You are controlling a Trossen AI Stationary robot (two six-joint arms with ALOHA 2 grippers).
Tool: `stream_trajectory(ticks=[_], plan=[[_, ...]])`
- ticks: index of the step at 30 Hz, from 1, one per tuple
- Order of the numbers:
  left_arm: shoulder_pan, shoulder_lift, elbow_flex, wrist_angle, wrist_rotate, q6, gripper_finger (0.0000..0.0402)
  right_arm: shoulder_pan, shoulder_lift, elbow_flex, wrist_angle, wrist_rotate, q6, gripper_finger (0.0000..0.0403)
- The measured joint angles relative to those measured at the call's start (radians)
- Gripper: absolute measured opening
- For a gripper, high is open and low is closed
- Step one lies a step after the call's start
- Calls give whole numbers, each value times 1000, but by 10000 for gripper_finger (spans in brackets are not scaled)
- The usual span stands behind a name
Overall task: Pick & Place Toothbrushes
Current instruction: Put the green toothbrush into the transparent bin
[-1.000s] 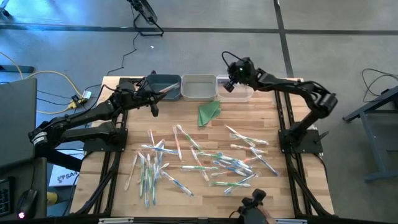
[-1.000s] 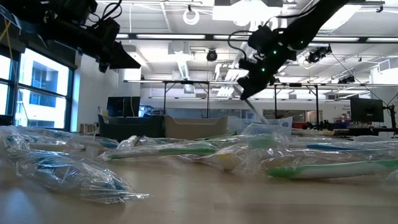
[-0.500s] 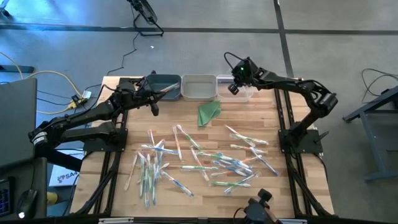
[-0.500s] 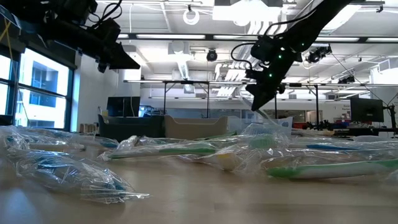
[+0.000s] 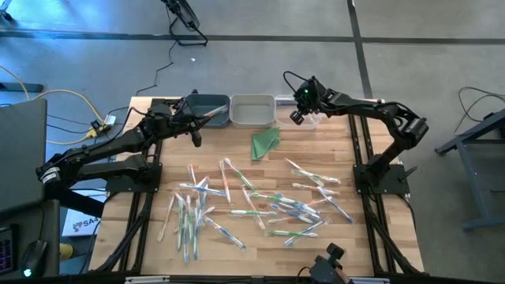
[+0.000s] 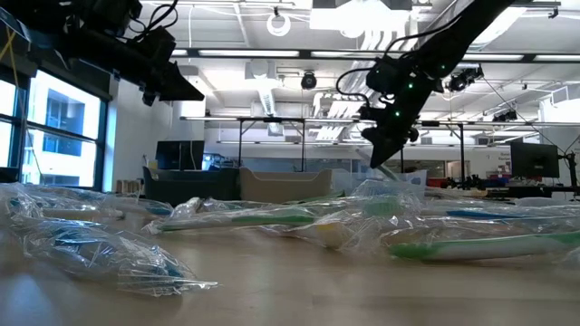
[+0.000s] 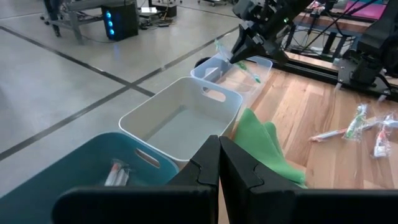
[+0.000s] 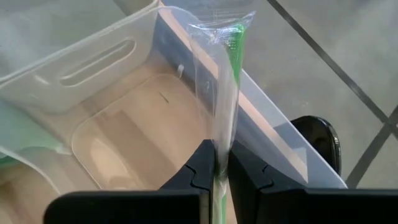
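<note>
Many wrapped toothbrushes (image 5: 252,201) lie scattered on the near half of the wooden table. Three bins stand in a row at the far edge: teal (image 5: 207,110), white (image 5: 252,110) and clear (image 5: 309,118). My right gripper (image 5: 298,115) hangs over the clear bin (image 8: 124,118), shut on one green toothbrush in a clear wrapper (image 8: 227,81). My left gripper (image 5: 195,136) is shut and empty beside the teal bin (image 7: 74,168), which holds a few toothbrushes (image 7: 115,174). My right gripper pinches the wrapped toothbrush's handle part (image 8: 221,138) between its two fingers. The toothbrush runs on along the fingers, its green head end (image 8: 235,40) farthest from them. It is lifted clear and slants down below the gripper (image 6: 385,167) over the clear bin.
A folded green cloth (image 5: 266,142) lies on the table just in front of the white and clear bins. It also shows in the left wrist view (image 7: 267,146). Bare wood lies between the bins and the heap of toothbrushes.
My right gripper has lowered the toothbrush and brought it a little toward the table's near edge, over the clear bin. It stays shut on the toothbrush, which hangs steeper below it now.
</note>
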Motion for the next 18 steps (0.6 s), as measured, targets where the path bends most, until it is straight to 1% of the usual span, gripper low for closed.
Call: stream_trajectory(ticks=[4, 7, 9, 18], plan=[[0, 0, 0, 0, 0, 0, 0, 0, 0, -13, 24, -2, -1, 18], [0, 0, 0, 0, 0, 0, 0, 0, 0, -14, 26, -28, -8, 18], [0, 0, 0, 0, 0, 0, 0, 0, 0, -14, 34, -28, -26, 24], [0, 0, 0, -1, 0, 0, 0, 0, 0, -14, 52, -31, -71, 116]])
